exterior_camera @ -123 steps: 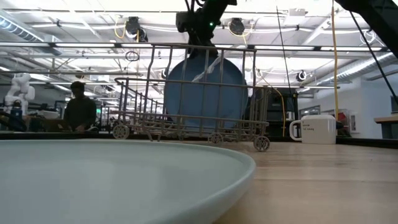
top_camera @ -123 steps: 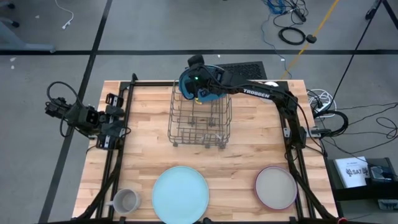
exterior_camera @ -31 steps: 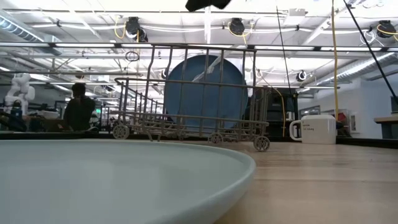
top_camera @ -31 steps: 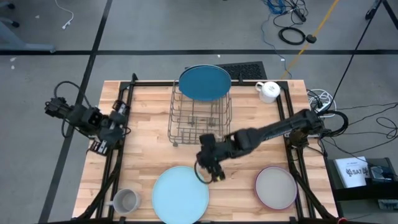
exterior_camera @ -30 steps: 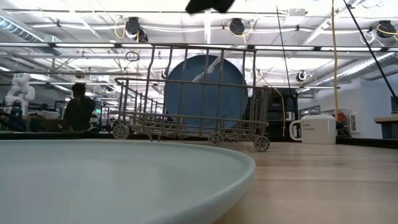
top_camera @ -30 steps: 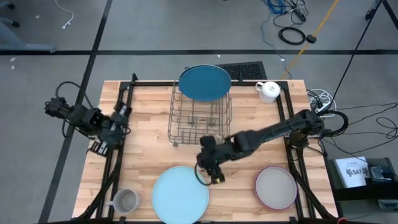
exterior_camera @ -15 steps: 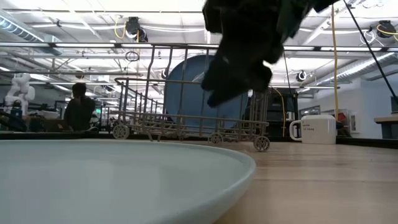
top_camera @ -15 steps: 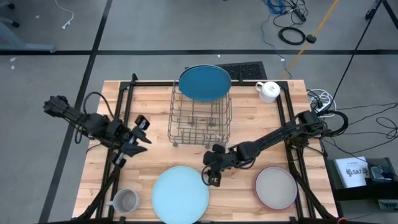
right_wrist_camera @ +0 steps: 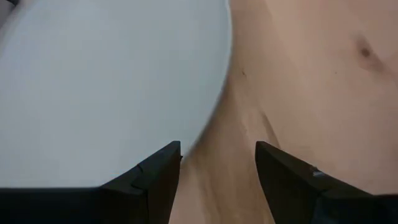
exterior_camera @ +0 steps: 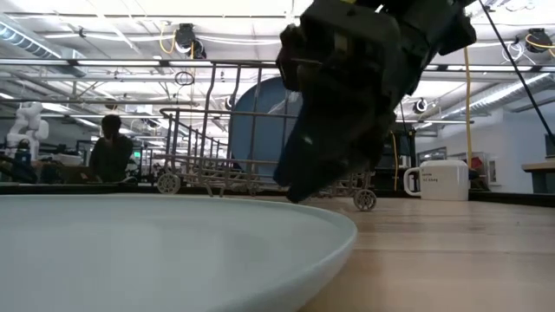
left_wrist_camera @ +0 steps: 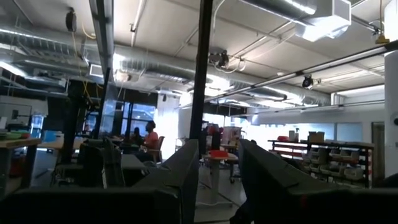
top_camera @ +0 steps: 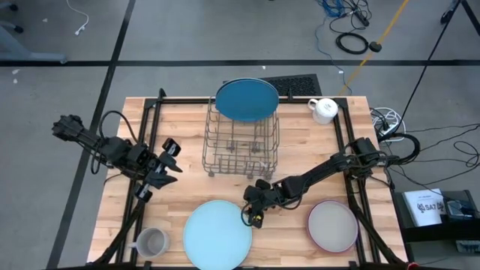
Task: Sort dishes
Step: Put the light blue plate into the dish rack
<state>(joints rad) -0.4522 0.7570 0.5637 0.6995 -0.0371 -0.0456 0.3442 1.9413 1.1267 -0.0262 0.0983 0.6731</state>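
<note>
Since dropping off the dark blue plate [top_camera: 246, 100] in the dish rack [top_camera: 240, 146], the right gripper [top_camera: 253, 216] is dipping, jaws wide and empty, at the light blue plate [top_camera: 217, 234] rim just beside it. Next I'd guess it needs to straddle that edge. Left gripper [top_camera: 166, 166] is idling, part-open, empty.

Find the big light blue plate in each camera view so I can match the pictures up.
High view: light blue plate at the table's near edge, centre, just left of the right gripper.
Low view: its rim fills the foreground, below that gripper.
Left wrist view: not in it.
Right wrist view: the plate lies ahead of the open fingers, its edge between them.
Shared landmark: the right gripper by the plate's edge.
</note>
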